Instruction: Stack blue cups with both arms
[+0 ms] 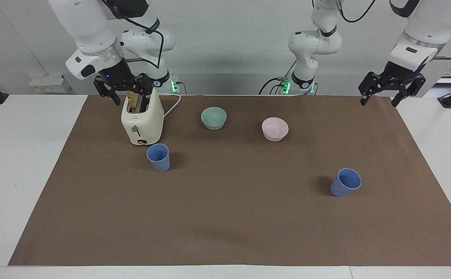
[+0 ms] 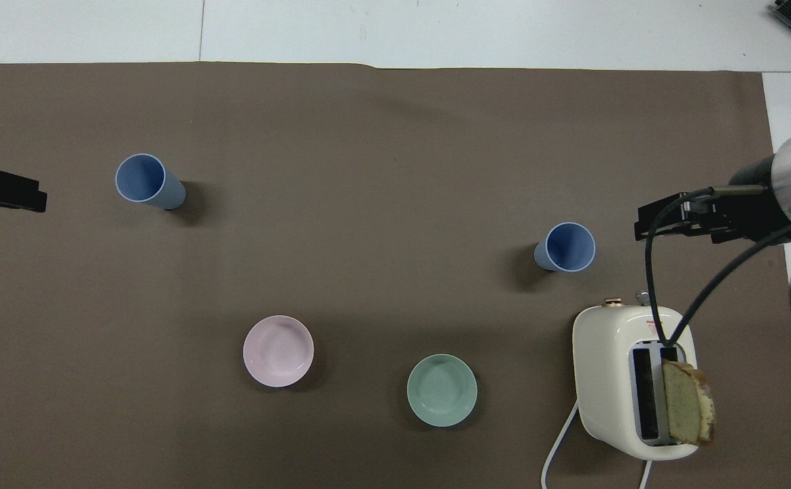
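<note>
1. Fingers (image 1: 362, 101) of the left gripper (image 1: 379, 101) are spread wide and hold nothing; it hangs in the air over the mat's edge at the left arm's end of the tabletop (image 1: 24, 155).
2. Fingers (image 1: 116, 101) of the right gripper (image 1: 126, 101) are likewise spread wide and empty, high in the air, well above the toaster (image 1: 142, 120) and farther from the robots than it.
3. Standing nearest the robots on the brown mat (image 1: 225, 217), the cream toaster has a slice of bread (image 2: 689, 402) sticking up from one slot.
4. Beside the toaster, toward the left arm's end, sits the mint-green bowl (image 1: 214, 117), then the pink bowl (image 1: 274, 129), slightly farther from the robots.
5. One blue cup (image 1: 158, 157) stands upright just beside the toaster, farther from the robots than it.
6. Farthest out, the second blue cup (image 1: 345, 182) stands upright toward the left arm's end, well apart from the first cup and from both grippers.
</note>
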Available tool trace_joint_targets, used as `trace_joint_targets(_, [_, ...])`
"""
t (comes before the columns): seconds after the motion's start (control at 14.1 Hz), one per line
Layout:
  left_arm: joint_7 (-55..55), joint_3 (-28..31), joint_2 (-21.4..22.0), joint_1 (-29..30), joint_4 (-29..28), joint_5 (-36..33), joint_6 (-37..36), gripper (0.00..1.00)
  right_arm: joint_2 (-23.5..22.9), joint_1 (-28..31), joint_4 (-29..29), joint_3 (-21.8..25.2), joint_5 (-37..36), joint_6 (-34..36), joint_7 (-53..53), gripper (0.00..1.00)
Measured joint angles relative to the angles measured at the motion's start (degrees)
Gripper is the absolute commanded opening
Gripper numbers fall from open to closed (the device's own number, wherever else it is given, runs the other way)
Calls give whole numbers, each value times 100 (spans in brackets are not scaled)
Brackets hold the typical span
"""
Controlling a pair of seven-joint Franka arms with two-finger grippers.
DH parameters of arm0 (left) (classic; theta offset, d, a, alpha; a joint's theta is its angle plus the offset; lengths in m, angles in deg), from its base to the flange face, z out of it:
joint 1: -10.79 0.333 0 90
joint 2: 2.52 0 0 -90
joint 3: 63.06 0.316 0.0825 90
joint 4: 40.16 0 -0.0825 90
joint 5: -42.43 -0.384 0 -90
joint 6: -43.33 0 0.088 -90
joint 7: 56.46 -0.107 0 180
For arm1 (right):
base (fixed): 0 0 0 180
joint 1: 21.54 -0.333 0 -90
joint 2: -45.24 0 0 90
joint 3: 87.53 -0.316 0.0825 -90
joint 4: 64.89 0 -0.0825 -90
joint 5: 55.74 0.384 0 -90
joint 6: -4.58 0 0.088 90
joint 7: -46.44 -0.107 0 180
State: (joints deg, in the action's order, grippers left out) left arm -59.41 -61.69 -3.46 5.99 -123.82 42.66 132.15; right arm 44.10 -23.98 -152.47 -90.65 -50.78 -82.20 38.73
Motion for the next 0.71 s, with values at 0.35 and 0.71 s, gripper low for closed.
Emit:
trace_joint_targets(0.35, [0,5,0,1,0,0,46,100,0,0,0,0,0,0,0,100])
trace_joint_targets(0.71, [0,10,-3,1,0,0,64,100,0,0,0,0,0,0,0,100])
